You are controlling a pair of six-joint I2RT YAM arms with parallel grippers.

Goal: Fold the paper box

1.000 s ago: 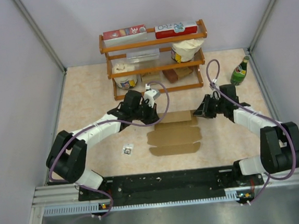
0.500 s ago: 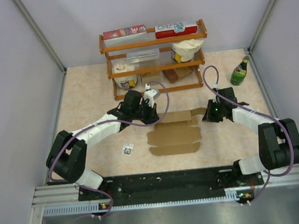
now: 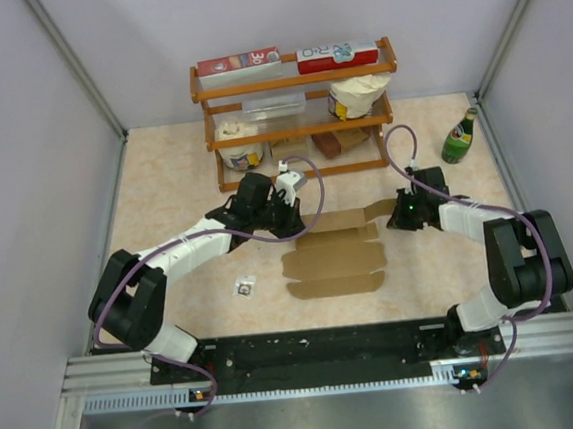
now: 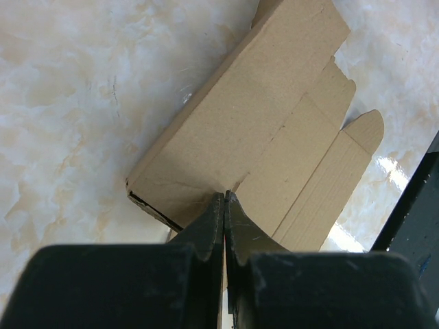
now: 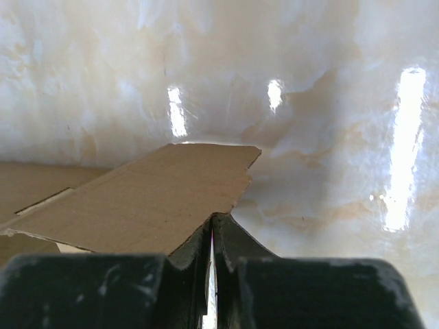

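The paper box [image 3: 333,259] is a plain brown creased sheet lying mostly flat at the table's middle. My left gripper [image 3: 289,220] is at its back left corner. In the left wrist view the jaws are closed, their tips [image 4: 225,197] on the cardboard [image 4: 274,116] at a crease, beside a raised doubled edge. My right gripper [image 3: 395,215] is at the back right corner. It is shut on the edge of a side flap [image 5: 151,199], which it holds lifted off the table. That flap also shows in the top view [image 3: 376,210].
A wooden shelf [image 3: 295,77] with red-and-white cartons, tubs and a small brown block stands at the back. A green bottle [image 3: 459,137] stands at the back right. A small object [image 3: 244,286] lies left of the box. Grey walls close both sides.
My right gripper has come down and shut on the box's back right flap. The left arm has not moved.
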